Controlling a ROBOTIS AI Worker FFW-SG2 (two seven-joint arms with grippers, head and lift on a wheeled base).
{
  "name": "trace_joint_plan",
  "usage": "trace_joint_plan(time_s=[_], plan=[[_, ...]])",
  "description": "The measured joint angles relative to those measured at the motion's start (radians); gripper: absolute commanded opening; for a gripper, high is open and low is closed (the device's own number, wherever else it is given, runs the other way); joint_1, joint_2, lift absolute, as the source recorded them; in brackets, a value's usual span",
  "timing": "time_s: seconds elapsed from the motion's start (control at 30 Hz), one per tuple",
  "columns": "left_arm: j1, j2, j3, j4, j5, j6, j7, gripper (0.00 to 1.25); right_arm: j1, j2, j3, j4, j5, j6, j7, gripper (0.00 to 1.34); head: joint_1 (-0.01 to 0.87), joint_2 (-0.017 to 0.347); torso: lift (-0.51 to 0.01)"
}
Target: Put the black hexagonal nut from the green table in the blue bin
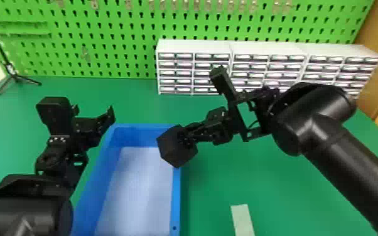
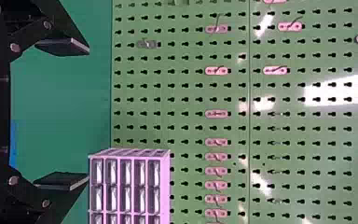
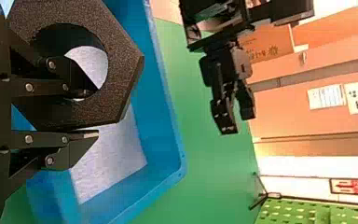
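In my head view, the green table (image 1: 292, 188) spreads out in front of me, with the green pegboard (image 1: 119, 40) upright behind it. White drawer cabinets (image 1: 194, 73) stand in a row along the pegboard, and nearer me sits the blue bin (image 1: 176, 194), its floor pale. My left gripper (image 1: 93, 111) is beside the bin's far left part, its two fingers spread wide with nothing between them. My right gripper (image 1: 186, 138) is on the far right side of the bin, pinching the black hexagonal nut (image 1: 175, 153) by its ring, one finger through the hole and the other outside. I've got that nut above the bin, hiding part of the right rim in my head view
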Motion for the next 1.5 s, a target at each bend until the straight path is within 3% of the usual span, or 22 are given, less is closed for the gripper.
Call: trace_joint_plan(time_s=[0.37,0.7,1.03,1.23,1.5], plan=[[0.003,0.001,0.001,0.000,0.001,-0.001,0.001,0.94,-0.041,0.072,0.047,0.041,0.026,-0.040,-0.014,0.33,0.683,0.028,-0.096],[0.007,0.001,0.016,-0.009,-0.001,0.000,0.001,0.94,-0.042,0.121,0.075,0.045,0.089,-0.057,-0.042,0.33,0.683,0.028,-0.096],[-0.003,0.000,0.019,-0.012,-0.002,0.000,0.004,0.94,-0.067,0.181,0.189,0.071,0.164,-0.082,-0.102,0.33,0.683,0.028,-0.096],[-0.004,0.000,0.017,-0.012,-0.003,0.001,0.007,0.94,-0.093,0.194,0.300,0.085,0.189,-0.088,-0.142,0.33,0.683,0.028,-0.096],[-0.003,0.000,0.017,-0.012,-0.003,0.000,0.008,0.94,-0.118,0.195,0.389,0.088,0.250,-0.086,-0.166,0.33,0.683,0.028,-0.096]])
